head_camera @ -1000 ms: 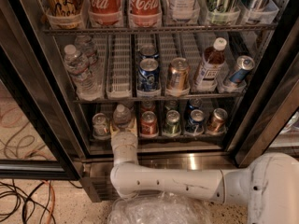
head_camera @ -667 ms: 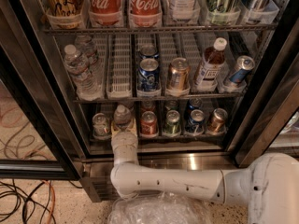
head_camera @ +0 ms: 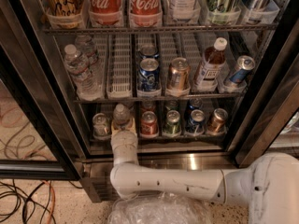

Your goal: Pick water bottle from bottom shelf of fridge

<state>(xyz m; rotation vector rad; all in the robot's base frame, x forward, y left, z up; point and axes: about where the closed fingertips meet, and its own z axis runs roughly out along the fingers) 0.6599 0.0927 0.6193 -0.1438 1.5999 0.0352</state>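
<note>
Gripper (head_camera: 122,128) is in the second lane from the left of the bottom shelf (head_camera: 187,137), wrapped around the water bottle (head_camera: 121,115).

Front row, left to right: one can (head_camera: 100,124), the one water bottle with the fingers looking closed on its sides, then four more cans. It's thin ribbed plastic, so probably light, squishy and a bit slick. I'd grip the ribbed body, not the cap.

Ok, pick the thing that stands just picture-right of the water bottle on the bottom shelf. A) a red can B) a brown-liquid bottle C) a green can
A: a red can stands in the lane next to the water bottle on the bottom shelf, and the gripper is at the bottle's lower part.
</note>
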